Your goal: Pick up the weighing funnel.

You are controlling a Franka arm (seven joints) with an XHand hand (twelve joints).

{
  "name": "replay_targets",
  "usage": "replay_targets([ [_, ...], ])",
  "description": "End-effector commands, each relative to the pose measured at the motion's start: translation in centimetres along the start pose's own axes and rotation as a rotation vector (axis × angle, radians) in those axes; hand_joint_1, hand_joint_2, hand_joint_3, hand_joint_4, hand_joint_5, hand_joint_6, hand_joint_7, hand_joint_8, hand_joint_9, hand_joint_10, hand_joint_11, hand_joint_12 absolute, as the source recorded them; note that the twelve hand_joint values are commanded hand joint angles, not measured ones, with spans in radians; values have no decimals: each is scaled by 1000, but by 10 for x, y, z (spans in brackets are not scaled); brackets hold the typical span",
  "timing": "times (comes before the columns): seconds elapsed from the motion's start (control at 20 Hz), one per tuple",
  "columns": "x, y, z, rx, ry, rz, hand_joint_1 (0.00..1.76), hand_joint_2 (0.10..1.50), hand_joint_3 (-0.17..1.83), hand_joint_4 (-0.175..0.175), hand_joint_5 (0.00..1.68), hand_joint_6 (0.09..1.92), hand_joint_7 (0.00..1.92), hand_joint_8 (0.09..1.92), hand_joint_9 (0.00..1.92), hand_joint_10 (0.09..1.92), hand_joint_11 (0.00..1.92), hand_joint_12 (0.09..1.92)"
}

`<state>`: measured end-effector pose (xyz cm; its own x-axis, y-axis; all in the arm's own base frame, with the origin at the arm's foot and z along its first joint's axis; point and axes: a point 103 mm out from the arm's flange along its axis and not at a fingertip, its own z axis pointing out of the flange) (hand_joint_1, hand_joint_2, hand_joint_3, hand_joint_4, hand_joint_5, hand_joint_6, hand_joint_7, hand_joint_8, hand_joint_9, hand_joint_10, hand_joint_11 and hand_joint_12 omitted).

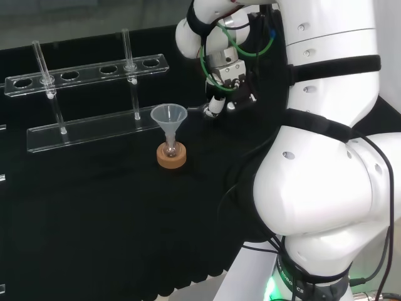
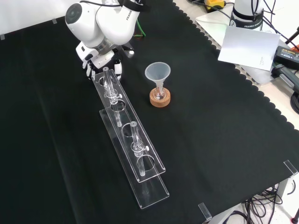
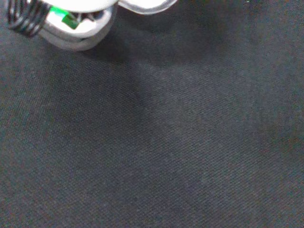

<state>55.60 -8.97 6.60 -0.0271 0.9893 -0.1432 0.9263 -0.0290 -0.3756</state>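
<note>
Hand (image 2: 99,59) beside rack (image 2: 158,168) end — funnel (image 2: 158,72) apart; open cloth (image 2: 224,130) around

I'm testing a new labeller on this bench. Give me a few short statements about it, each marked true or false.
1. The funnel stands mouth up over a cork ring. True.
2. The rack holds no tubes. False: tubes stand upright in it.
3. In the front view, the funnel is to the right of the rack. True.
4. In the front view, the hand is at the rack's near end. False: it is at the far end, towards the view's top.
</note>
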Motion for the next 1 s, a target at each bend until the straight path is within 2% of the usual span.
replay_targets([
  [0.05,-9,-6,-8,-27,17,-5,1131,634,671,175,1309,615,771,624,1065,366,847,1065],
  [0.2,-14,-9,-14,-47,67,-1,1135,635,655,175,1329,571,781,621,1108,315,910,1014],
  [0.55,-23,-22,-25,-84,134,15,1136,636,646,175,1340,548,782,619,1133,285,934,993],
  [1.0,-28,-48,-41,-137,173,4,1136,637,644,175,1341,545,783,619,1139,278,935,990],
])
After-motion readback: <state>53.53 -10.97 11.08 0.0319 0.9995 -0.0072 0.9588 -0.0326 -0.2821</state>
